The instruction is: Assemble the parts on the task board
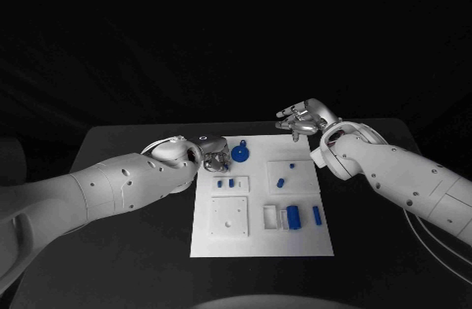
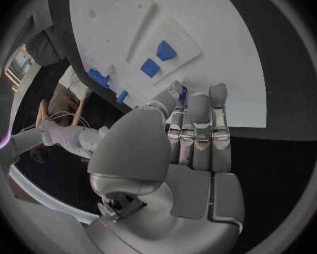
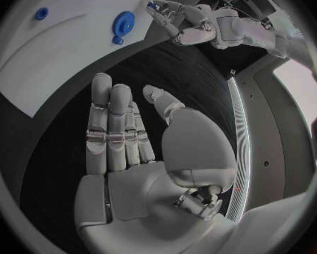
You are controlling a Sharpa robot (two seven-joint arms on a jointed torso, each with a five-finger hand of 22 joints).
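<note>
left hand (image 1: 213,160) is down at the surface, partly closed, at the board's (image 1: 260,244) far left corner beside the round blue part (image 1: 241,151); right hand (image 1: 302,121) is idling open past the far edge; advice: pinch squarely.

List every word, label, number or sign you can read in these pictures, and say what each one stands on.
None can be read: the task board, the blue parts, the left hand and the right hand show no legible text.
</note>
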